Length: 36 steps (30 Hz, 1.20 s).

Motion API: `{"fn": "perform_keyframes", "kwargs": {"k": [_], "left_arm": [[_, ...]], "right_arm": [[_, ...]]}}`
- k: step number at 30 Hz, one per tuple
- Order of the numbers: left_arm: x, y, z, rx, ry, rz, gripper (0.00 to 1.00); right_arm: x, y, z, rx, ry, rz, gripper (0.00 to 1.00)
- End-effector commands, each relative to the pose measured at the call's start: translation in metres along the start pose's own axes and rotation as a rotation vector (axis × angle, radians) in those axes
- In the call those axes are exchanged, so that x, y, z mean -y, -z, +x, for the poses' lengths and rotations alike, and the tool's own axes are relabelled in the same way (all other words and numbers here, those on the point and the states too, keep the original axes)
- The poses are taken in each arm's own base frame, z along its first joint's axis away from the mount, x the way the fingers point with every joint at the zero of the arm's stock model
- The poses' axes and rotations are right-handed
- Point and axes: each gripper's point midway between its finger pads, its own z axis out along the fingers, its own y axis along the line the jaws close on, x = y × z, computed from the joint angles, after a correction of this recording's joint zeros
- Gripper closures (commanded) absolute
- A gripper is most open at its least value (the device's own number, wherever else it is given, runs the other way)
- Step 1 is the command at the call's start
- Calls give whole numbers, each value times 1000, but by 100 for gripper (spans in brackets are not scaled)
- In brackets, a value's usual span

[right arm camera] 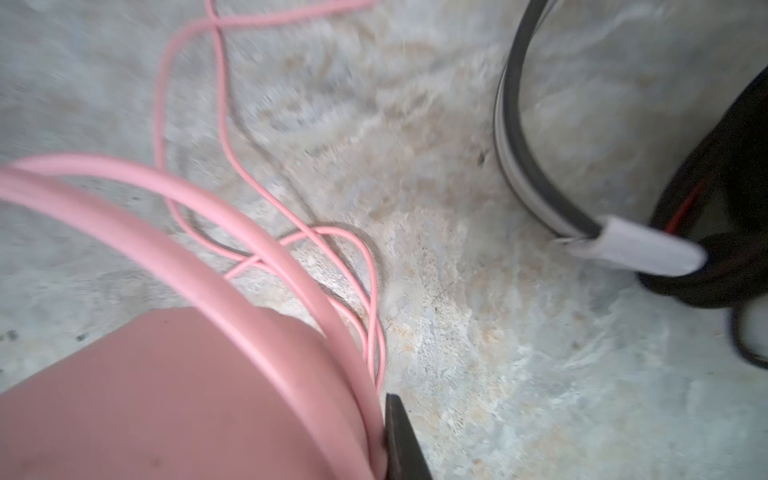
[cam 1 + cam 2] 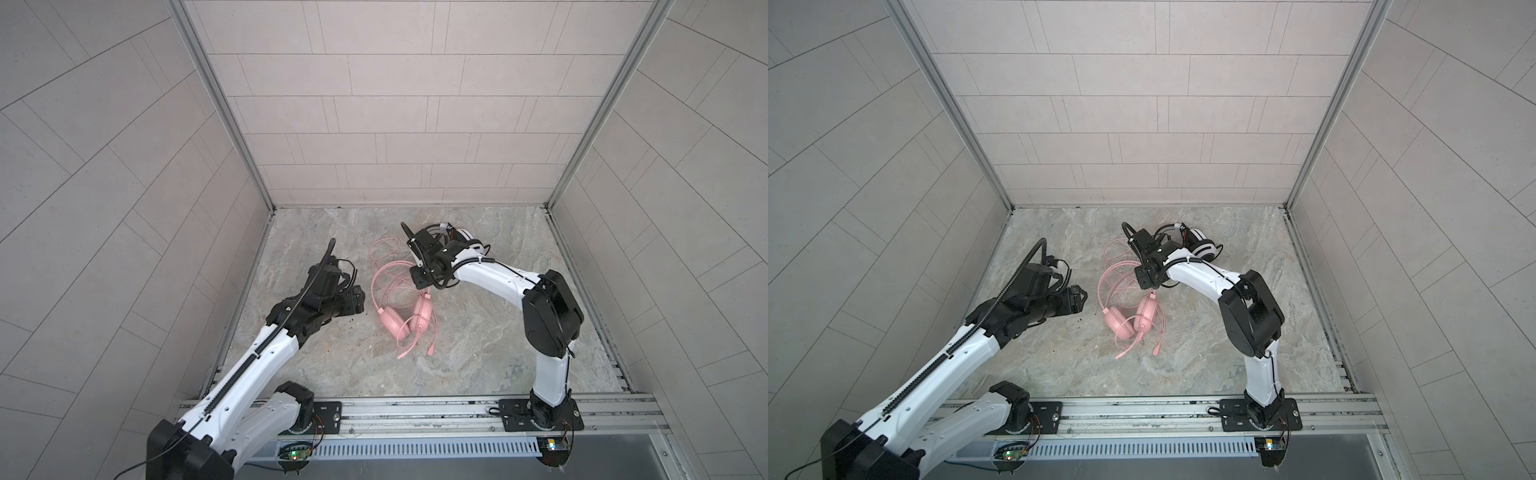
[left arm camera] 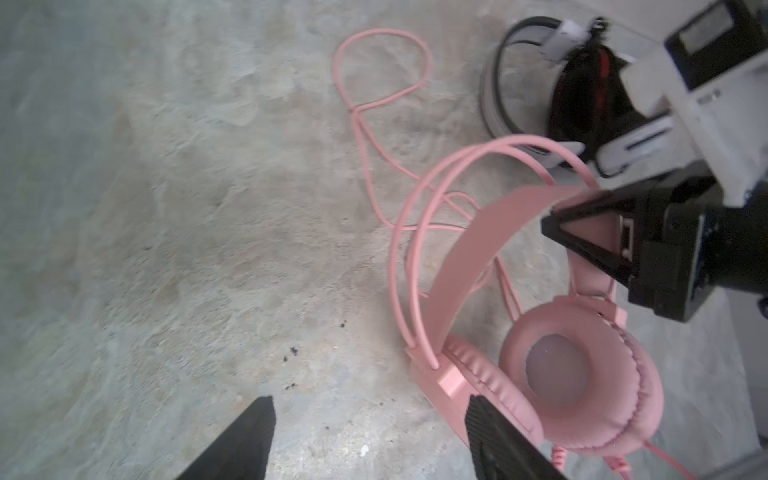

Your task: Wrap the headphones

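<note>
**Right claw on the pink headband, cable unwound**

The all-pink over-ear headset [image 2: 405, 322] with padded cups stood near the centre of the marbled grey tabletop [image 2: 478, 332] in both top views. Its thin pink cable [image 2: 380, 257] trailed in loose loops toward the upper middle of the floor area.

The right gripper [image 3: 552, 220] appeared clenched on the broad pink headband [image 3: 478, 249] at its crown. In the right wrist view the band filled the lower left and pressed against one black finger [image 1: 399, 436].

The left gripper [image 3: 370, 401] was spread wide and empty. One of its fingers sat just beside a pink ear cup [image 3: 582, 374].

The white-and-black headset with a thin black band [image 2: 461, 239] lay just above and to the right of the pink one, partly hidden behind the right arm.

The pink headset looked light, with a springy band and soft cushions. The rigid arch therefore seemed the soundest place to hold it. The cable looked limp and prone to tangling, so it would probably be best pinched close to the cup and then wound around the band. Pulling on a crossed loop could tighten it into a knot.
</note>
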Motion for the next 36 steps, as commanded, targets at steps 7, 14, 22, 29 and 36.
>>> {"fn": "perform_keyframes", "kwargs": {"k": [7,14,22,29,36], "left_arm": [[66,23,-32,-45,-269,258,5],[73,34,-58,-26,-367,225,1],[86,19,-51,-112,-443,246,1],[84,0,-51,-158,-490,149,4],[66,-10,-64,-128,-531,-11,24]], "right_arm": [[-12,94,-21,161,165,-20,88],[-16,112,-18,180,218,17,88],[-29,111,-17,162,235,-1,87],[-51,110,-15,149,285,-27,87],[-62,105,-8,124,291,-61,87]]}}
